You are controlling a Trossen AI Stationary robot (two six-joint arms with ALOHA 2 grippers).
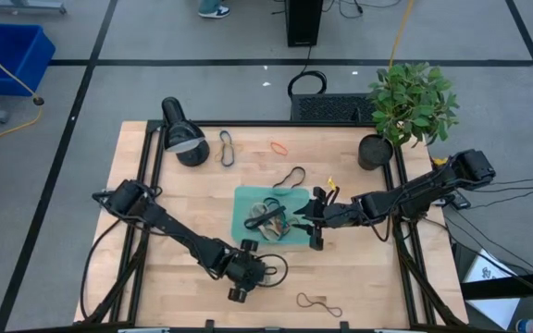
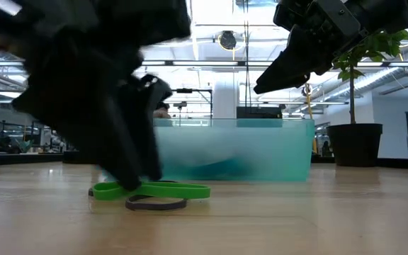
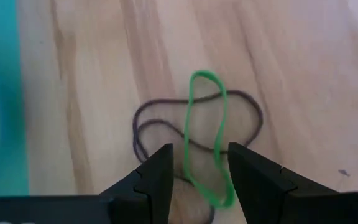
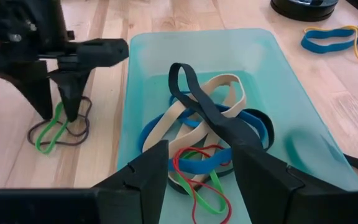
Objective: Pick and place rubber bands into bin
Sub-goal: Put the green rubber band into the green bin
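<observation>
The teal bin [image 1: 246,199] stands mid-table with several rubber bands [image 4: 197,124] heaped in it, black, tan, blue, red and green. Just off its near side a green band [image 3: 207,137] lies flat on the wood across a dark band [image 3: 166,121]. My left gripper [image 3: 199,180] is open and points steeply down, one finger on each side of the green band's near end; in the low view its fingers [image 2: 137,177] reach down to table level. My right gripper [image 1: 315,222] hangs open above the bin's right end, well above the rim [image 2: 275,74], with nothing between its fingers. My left gripper's fingertips [image 4: 64,109] are down at the table on either side of the green band [image 2: 168,190]. I cannot tell whether they touch the band or the wood.
Loose bands lie on the far half of the table [image 1: 226,148], [image 1: 278,146], [image 1: 290,178], and one near the front edge [image 1: 317,302]. A black lamp [image 1: 181,134] stands far left and a potted plant [image 1: 405,106] far right. A blue crate [image 1: 12,55] sits on the floor.
</observation>
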